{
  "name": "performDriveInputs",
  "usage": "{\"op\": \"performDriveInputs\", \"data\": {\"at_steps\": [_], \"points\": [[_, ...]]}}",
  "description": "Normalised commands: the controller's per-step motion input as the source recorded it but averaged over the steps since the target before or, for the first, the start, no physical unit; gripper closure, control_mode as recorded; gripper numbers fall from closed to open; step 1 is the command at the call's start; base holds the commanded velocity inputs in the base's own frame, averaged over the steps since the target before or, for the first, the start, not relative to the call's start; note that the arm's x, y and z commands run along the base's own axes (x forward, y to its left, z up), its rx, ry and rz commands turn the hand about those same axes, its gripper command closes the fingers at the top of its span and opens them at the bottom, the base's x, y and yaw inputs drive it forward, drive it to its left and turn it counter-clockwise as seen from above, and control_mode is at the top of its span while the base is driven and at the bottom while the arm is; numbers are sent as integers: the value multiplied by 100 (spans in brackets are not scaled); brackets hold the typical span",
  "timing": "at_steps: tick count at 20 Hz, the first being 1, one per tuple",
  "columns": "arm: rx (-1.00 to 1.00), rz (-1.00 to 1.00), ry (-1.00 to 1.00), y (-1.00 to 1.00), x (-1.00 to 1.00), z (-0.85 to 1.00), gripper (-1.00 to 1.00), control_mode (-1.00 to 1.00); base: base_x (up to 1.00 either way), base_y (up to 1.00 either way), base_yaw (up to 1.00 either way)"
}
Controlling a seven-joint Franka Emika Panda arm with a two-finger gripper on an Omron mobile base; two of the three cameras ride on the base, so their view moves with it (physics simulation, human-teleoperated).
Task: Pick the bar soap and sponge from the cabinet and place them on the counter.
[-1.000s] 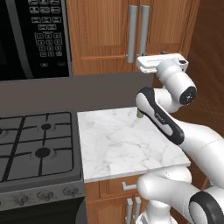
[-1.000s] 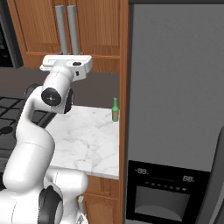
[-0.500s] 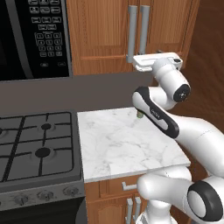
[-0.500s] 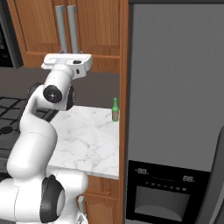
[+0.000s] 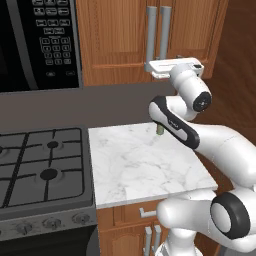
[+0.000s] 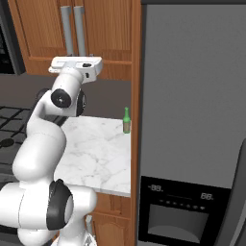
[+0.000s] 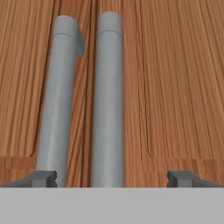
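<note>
Robot's two-finger gripper point(image 7: 112, 177) is wide open and holds nothing, close in front of the two long grey metal bar handles point(image 7: 108, 100) at the middle of the hand view. Both doors of the brown wooden wall cabinet point(image 5: 120, 35) at the top of the left base view are shut. Lower down, the white grey-veined marble counter point(image 5: 140, 165) has a small green bottle point(image 6: 127, 120) at its back right corner.

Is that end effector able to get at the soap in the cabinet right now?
Probably not yet: both cabinet doors look closed. The open end effector faces the grey handles, nothing between.
</note>
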Motion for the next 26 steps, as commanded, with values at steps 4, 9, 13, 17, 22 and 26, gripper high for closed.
{"op": "performDriveInputs", "data": {"at_steps": [4,9,13,17,22,26], "points": [[0,0,0,3,23,0,-100,-100,0,0,0],[0,0,0,0,20,0,-100,-100,0,0,0],[0,0,0,0,17,0,-100,-100,0,0,0],[0,0,0,2,17,0,-100,-100,0,0,0],[0,0,0,2,18,0,-100,-100,0,0,0],[0,0,0,6,16,-7,-100,-100,0,0,0]]}}
